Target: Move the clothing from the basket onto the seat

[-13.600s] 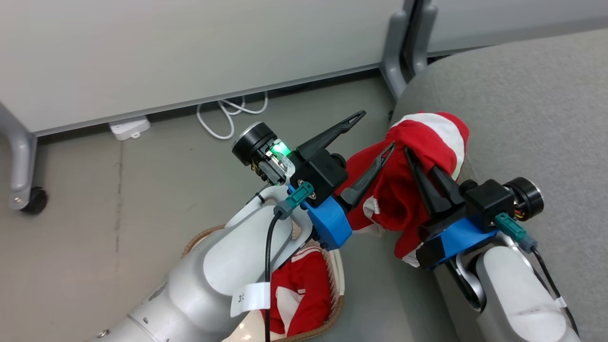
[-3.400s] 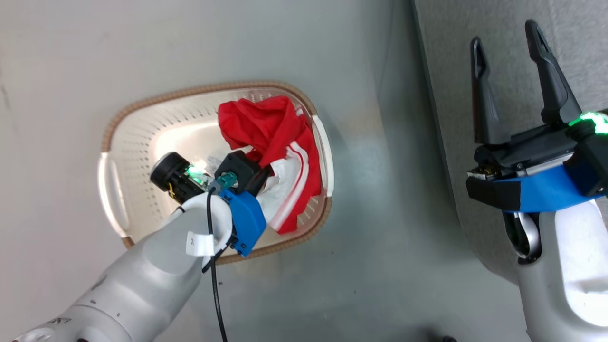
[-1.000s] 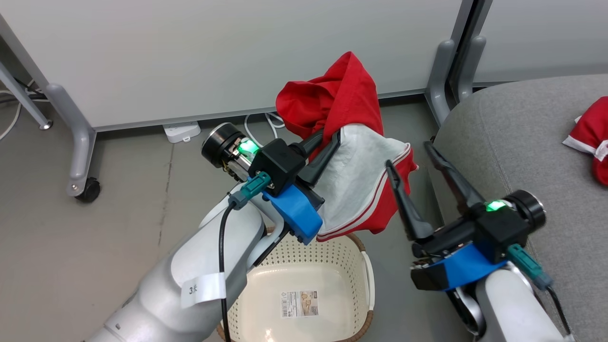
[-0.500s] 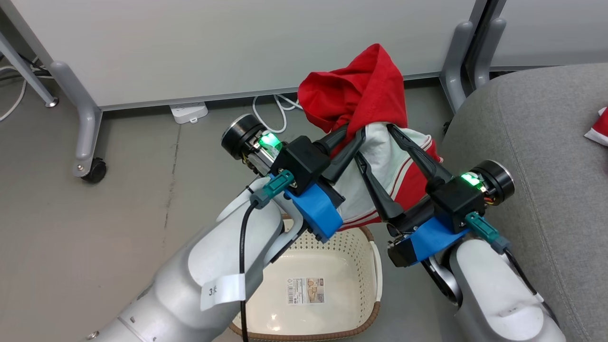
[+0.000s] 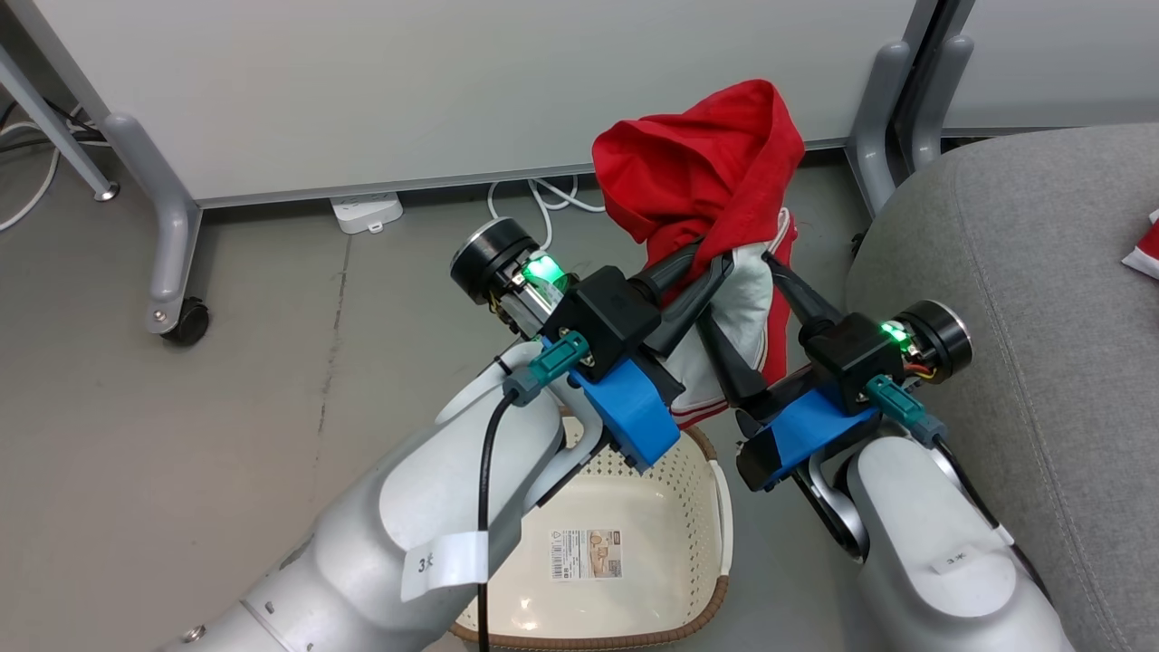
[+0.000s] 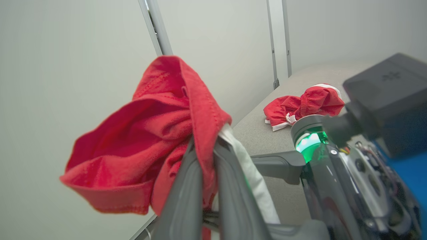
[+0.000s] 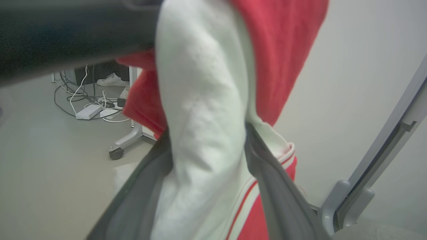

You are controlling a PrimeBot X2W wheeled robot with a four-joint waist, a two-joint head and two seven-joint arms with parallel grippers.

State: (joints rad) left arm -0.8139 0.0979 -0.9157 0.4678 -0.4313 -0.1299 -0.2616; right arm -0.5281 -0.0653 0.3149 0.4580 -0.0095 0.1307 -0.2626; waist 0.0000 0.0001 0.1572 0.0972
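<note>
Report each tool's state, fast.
Left tool: shut on the red garment.
Right tool: open, its fingers on either side of that garment's white panel.

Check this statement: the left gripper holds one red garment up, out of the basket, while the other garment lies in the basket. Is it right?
One detail is wrong. The left gripper does hold one garment up, out of the basket, but the other garment lies on the seat, not in the basket; the left wrist view shows it.
</note>
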